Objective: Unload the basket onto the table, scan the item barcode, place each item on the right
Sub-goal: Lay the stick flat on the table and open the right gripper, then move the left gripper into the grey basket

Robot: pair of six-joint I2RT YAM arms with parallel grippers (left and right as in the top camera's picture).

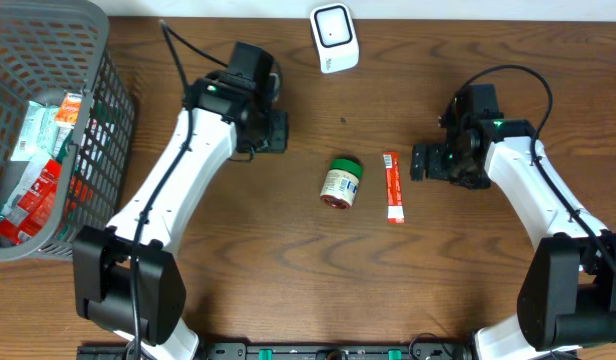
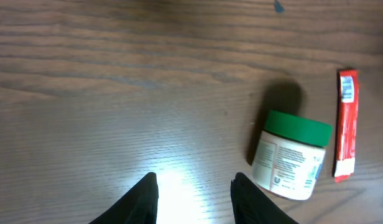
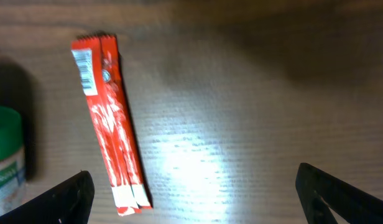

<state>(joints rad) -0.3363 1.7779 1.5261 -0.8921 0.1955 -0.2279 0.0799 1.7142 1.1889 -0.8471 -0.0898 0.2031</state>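
Fingers point(image 3: 67, 199) of the right gripper point(image 3: 194, 196) are seen at the lower corners of the right wrist view, spread wide, with nothing held between them. The stick point(image 3: 110, 124), a red packet, is laid flat on the table point(image 3: 260, 93) inside that span. It is close to the finger at the frame's left and far from the other, and it is touched by neither. Its barcode point(image 3: 86, 71) is turned upward at the end away from the fingers.

Fingers point(image 2: 142, 202) of the left gripper point(image 2: 194, 193) are set at a narrower gap over bare wood, and nothing is gripped. The jar point(image 2: 291, 155), green-lidded and on its side, is placed off to one side of them, clear of both tips.

From overhead, jar and stick are shown side by side at mid-table between the two grippers, the stick nearer the right one. The scanner point(image 1: 333, 38) is stood at the far edge, well apart. The basket point(image 1: 113, 110) of packets is placed at the left edge.
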